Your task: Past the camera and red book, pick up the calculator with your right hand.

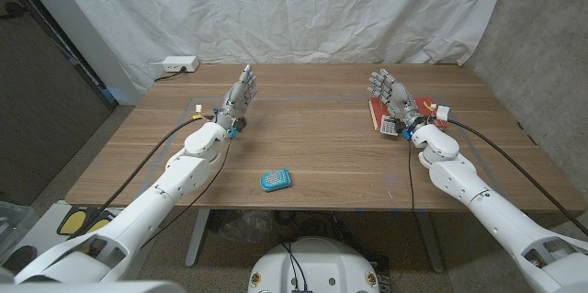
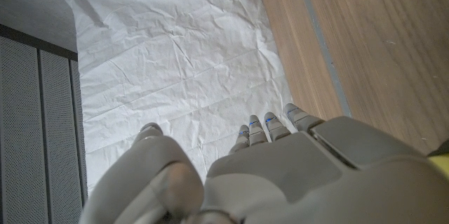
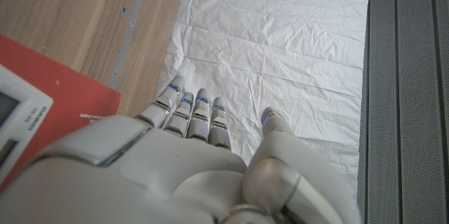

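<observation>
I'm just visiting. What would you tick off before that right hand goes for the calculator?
1. Right hand free: ok, it holds nothing and its fingers are apart.
2. Calculator found: ok, it is white and lies on the red book, close beside that hand.
3. Fingers on the calculator: not ok, they point past it toward the white sheet.
4. Left hand out of the way: ok, it is across the table and holds nothing.
5. Small blue object clear of the path: ok, it lies near the front edge.
6. Room to get fingers under the calculator: cannot tell.
</observation>
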Controlling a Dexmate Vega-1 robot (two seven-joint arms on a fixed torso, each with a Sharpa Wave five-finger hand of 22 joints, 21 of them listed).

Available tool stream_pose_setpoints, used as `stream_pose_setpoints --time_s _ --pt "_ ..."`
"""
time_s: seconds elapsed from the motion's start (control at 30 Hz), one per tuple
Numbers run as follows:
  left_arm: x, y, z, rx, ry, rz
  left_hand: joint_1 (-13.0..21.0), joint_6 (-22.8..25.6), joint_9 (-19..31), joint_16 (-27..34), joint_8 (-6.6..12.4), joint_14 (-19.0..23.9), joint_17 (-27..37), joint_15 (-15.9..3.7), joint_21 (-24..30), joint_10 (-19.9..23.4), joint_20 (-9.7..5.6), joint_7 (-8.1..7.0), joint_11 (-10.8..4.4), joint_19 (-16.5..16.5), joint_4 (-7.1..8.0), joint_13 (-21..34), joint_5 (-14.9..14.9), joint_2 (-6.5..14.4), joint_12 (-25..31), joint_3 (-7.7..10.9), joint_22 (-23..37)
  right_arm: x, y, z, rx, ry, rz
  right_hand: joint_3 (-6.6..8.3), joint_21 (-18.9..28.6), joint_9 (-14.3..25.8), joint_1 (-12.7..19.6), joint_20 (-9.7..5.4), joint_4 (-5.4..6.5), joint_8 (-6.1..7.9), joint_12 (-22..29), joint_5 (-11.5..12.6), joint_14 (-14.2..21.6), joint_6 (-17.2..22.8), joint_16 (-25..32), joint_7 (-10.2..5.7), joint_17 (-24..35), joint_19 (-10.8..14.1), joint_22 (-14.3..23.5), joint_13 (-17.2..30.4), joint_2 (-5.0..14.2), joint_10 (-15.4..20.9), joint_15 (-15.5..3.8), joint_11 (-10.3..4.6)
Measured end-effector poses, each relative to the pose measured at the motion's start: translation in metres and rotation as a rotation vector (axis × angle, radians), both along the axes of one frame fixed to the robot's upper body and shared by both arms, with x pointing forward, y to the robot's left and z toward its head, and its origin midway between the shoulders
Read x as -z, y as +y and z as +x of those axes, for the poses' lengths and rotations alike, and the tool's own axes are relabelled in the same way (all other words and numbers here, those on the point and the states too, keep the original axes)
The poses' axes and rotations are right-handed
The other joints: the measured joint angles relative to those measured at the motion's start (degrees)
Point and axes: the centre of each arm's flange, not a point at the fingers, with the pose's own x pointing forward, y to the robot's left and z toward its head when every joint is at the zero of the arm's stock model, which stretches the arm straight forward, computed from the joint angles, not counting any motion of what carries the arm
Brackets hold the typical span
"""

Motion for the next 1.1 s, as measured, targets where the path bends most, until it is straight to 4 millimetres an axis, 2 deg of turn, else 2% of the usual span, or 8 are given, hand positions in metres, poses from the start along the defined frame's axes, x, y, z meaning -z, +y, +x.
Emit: stream_pose_setpoints --time_s 0.03,0.13,0.17,0.6,1.1 --pt "0.000 -0.001 0.000 0.000 0.001 0.002 0.0 0.0 0.0 0.0 0.00 0.0 0.0 0.00 0.0 0.0 0.00 0.00 0.00 0.0 0.00 0.0 0.0 0.0 0.0 0.00 0.0 0.001 0.000 -0.006 -0.005 -0.008 -0.008 0.00 0.0 0.0 0.0 0.00 0.00 0.00 0.0 0.0 0.0 0.0 0.0 0.00 0.0 0.0 0.0 0.0 -0.01 0.0 0.00 0.00" --pt "-0.002 -0.005 0.000 0.007 -0.003 0.004 0.2 0.0 0.0 0.0 0.00 0.0 0.0 0.00 0.0 0.0 0.00 0.00 0.00 0.0 0.00 0.0 0.0 0.2 0.0 0.00 0.0 0.000 -0.001 -0.006 -0.002 -0.009 -0.005 0.23 0.0 0.0 0.6 0.00 -0.23 0.00 0.0 0.0 0.0 0.0 0.0 -0.02 0.0 0.0 0.0 0.0 -0.01 0.0 0.00 0.00" --pt "-0.001 -0.006 0.001 0.005 0.002 0.010 0.2 0.0 0.0 0.0 0.00 0.0 0.0 0.00 0.0 0.0 0.00 0.00 0.00 0.0 0.00 0.0 0.0 0.2 0.0 0.00 0.0 0.002 -0.001 -0.015 -0.007 -0.017 -0.014 0.23 0.0 0.0 0.6 0.00 -0.23 0.00 0.0 0.0 0.0 0.2 0.0 -0.22 0.0 0.0 0.0 0.0 -0.01 0.0 0.00 -0.02" --pt "-0.003 -0.017 0.000 0.003 -0.004 0.025 0.8 0.0 0.0 0.0 0.00 0.0 0.0 0.00 0.0 0.0 0.31 0.00 0.00 -0.3 0.00 0.0 0.0 0.8 0.2 0.00 0.0 0.007 -0.005 -0.037 -0.012 -0.047 -0.023 0.45 -0.4 0.3 1.1 -0.01 -0.95 0.00 0.0 0.0 0.3 0.5 0.0 -0.94 -0.3 0.4 0.0 0.0 0.08 0.3 -0.31 -0.31" --pt "-0.007 -0.017 0.002 -0.004 0.000 0.040 1.2 0.0 0.0 0.0 0.00 0.0 0.0 0.00 0.0 0.0 0.00 0.00 0.00 -0.6 -0.26 0.0 0.5 1.2 0.2 0.23 0.0 0.012 -0.006 -0.048 -0.011 -0.068 -0.034 0.45 -0.4 0.3 2.0 -0.22 -1.42 0.45 0.0 0.0 0.5 0.8 0.0 -1.24 -0.1 0.6 0.0 0.3 0.31 0.8 -0.53 -0.81"
